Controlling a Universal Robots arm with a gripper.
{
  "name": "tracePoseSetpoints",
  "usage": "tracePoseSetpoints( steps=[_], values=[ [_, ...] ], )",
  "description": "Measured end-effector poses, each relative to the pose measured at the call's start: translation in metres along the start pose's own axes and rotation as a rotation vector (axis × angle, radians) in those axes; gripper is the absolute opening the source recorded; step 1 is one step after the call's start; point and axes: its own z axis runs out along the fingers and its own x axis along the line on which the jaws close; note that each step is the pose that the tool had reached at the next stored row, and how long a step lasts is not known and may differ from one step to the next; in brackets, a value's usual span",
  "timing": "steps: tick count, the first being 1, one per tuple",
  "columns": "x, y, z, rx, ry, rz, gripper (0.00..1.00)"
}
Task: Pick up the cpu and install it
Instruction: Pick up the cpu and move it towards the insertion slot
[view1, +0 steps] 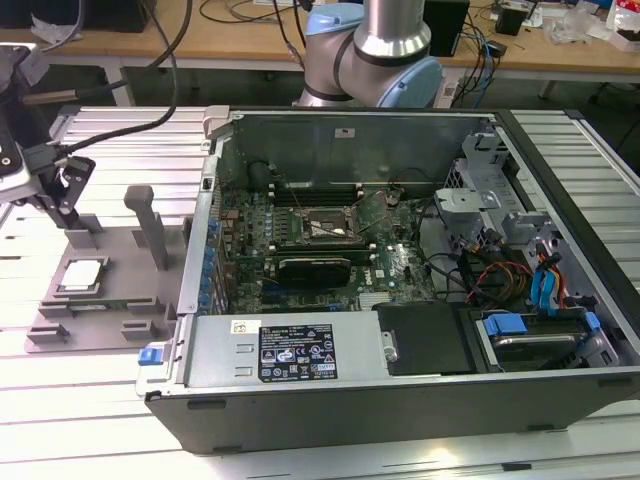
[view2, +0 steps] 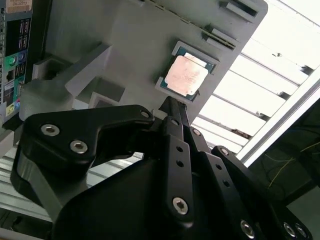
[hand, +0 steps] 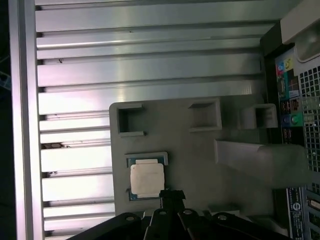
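Note:
The cpu (view1: 82, 274) is a small square chip with a shiny metal top. It lies flat in a recess of the grey fixture plate (view1: 125, 300) at the exterior view's left, outside the computer case. Both wrist views show the cpu (view2: 186, 75) (hand: 147, 180) just past my fingertips. My gripper (view1: 66, 205) hangs above the plate's far end, a little above the chip. Its black fingers (view2: 172, 125) stand pressed together with nothing between them, and the gripper (hand: 172, 194) does not touch the chip. The dark socket (view1: 325, 228) sits on the motherboard inside the case.
The open computer case (view1: 400, 340) lies on its side in the middle of the ribbed aluminium table (view1: 110, 140). Raised blocks and a tall post (view1: 150, 225) stand on the fixture plate. The arm's base (view1: 380, 50) is behind the case. Cables and drive cages fill the case's right part.

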Motion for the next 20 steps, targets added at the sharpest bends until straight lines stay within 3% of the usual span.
tracePoseSetpoints(
  steps=[5,8,11,20],
  values=[
    [0.0040,-0.0007,0.0092,-0.0005,0.0003,-0.002,0.11],
    [0.0063,-0.0013,0.0181,-0.0006,0.0003,-0.004,0.11],
    [0.0140,-0.0040,0.0257,-0.0026,0.0004,-0.007,0.11],
    [0.0182,-0.0095,0.0438,-0.0071,0.0012,-0.014,0.11]
  ],
)
